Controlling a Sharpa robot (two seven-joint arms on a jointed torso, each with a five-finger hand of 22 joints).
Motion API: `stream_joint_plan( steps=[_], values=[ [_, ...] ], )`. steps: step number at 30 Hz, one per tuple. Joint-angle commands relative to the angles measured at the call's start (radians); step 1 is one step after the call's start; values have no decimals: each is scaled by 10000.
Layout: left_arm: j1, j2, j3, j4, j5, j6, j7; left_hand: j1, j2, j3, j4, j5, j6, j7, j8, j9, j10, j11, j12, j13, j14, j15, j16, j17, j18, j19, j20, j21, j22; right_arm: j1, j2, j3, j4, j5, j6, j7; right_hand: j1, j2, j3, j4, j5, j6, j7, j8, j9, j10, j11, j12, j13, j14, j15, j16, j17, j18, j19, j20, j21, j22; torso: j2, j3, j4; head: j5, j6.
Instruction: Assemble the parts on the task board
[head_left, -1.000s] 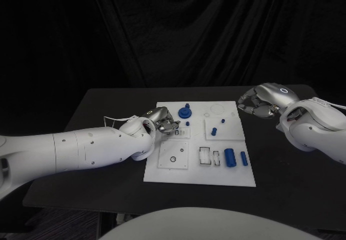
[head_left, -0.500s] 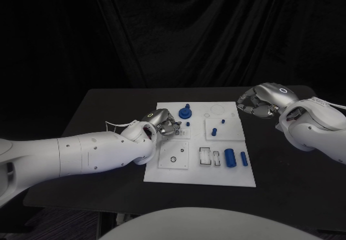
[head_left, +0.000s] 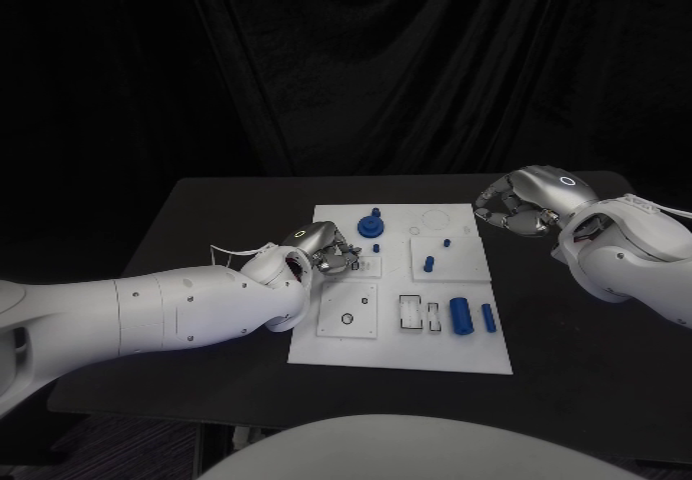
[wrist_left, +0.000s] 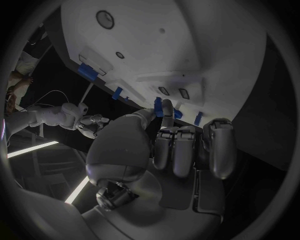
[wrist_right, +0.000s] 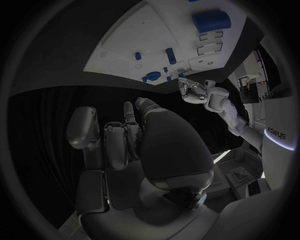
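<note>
Now my left hand (head_left: 326, 246) pinches a small blue peg (wrist_left: 158, 108) over the board (head_left: 332, 340), its long axis pointing at the plate. On the board a blue cylinder (head_left: 460, 314) lies lengthwise toward me. My right hand (head_left: 516, 207), curled and empty, hovers past the board's far right corner.

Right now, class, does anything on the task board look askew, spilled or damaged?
Nothing stands out. The task board lies flat and square on the table, its blue parts tidy and apart.
</note>
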Motion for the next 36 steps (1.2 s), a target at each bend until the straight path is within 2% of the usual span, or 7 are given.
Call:
stream_joint_plan(
  steps=[1, 18, 25, 36],
  values=[
    [-40, 19, 8, 19, -48, 221, 8, -89, -26, 17, 56, -58, 4, -39, 50, -16, 1042, -87, -6, 2616, 1038, -94, 26, 2631, -7, 100, -63, 13, 1915, -23, -9, 7, 14, -35, -78, -127, 63, -42, 76, 9, 63, 67, 6, -32, -17, -31, 1, -54, 896, 464, 27, -41, 1732, 46, -82, -8, -63, 1401, -1, -12, 13, 0, -1],
    [-177, 108, 8, -139, -48, 165, 20, -119, -32, 36, 85, -107, -14, -38, 34, -22, 1042, -87, -6, 2616, 1038, -94, 26, 2631, -10, 107, -64, 20, 1921, -41, -52, 7, 33, -35, -87, -108, 59, -51, 84, 12, 81, 68, 7, -33, -18, -20, 2, -44, 907, 465, 27, -36, 1736, 44, -77, -7, -56, 1405, -12, -8, 20, -31, -1],
    [-208, 132, 8, -185, -48, 11, 99, -144, -22, 56, 117, -156, -27, -34, 22, -27, 1042, -85, -6, 2616, 1038, -94, 26, 2631, -12, 114, -65, 27, 1926, -46, -59, 7, 34, -35, -88, -103, 59, -51, 84, 12, 81, 68, 7, -33, -18, -20, 2, -44, 907, 465, 27, -36, 1736, 44, -77, -7, -56, 1405, -15, -6, -12, 10, -1],
    [-224, 156, 8, -225, -48, -69, 114, -150, -14, 66, 127, -169, -30, -32, 19, -28, 1042, -85, -6, 2616, 1038, -94, 26, 2631, -17, 124, -65, 43, 1934, -49, -69, 7, 42, -35, -85, -100, 59, -51, 84, 12, 81, 68, 7, -33, -18, -20, 2, -44, 907, 465, 27, -36, 1736, 44, -77, -7, -56, 1405, -6, -5, 14, -21, -1]
  ],
)
